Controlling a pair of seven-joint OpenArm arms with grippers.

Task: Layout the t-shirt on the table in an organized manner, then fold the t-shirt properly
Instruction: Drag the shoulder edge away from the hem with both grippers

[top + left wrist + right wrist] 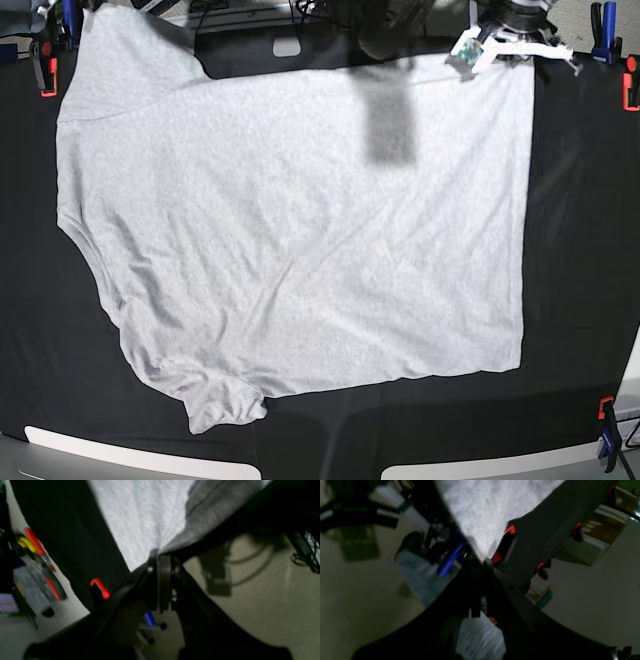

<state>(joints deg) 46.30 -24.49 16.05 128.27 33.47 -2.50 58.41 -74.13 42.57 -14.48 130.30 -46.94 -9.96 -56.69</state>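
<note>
The t-shirt (300, 230) lies spread on the black table (580, 250), plain side up with no lettering showing. One sleeve is bunched at the near left (220, 405). In the left wrist view my left gripper (158, 555) is shut on a corner of the t-shirt (145, 517) at the table's (67, 530) far edge. In the base view this gripper (470, 55) sits at the shirt's far right corner. In the right wrist view my right gripper (481, 561) is shut on another corner of the t-shirt (485, 507). That gripper is out of the base view, beyond the far left corner.
Red clamps (46, 78) (631, 90) and a blue clamp (607, 450) grip the table edges. A red clamp (100, 588) is close to my left gripper, and another red clamp (506, 542) is beside my right gripper. The floor lies beyond the far edge.
</note>
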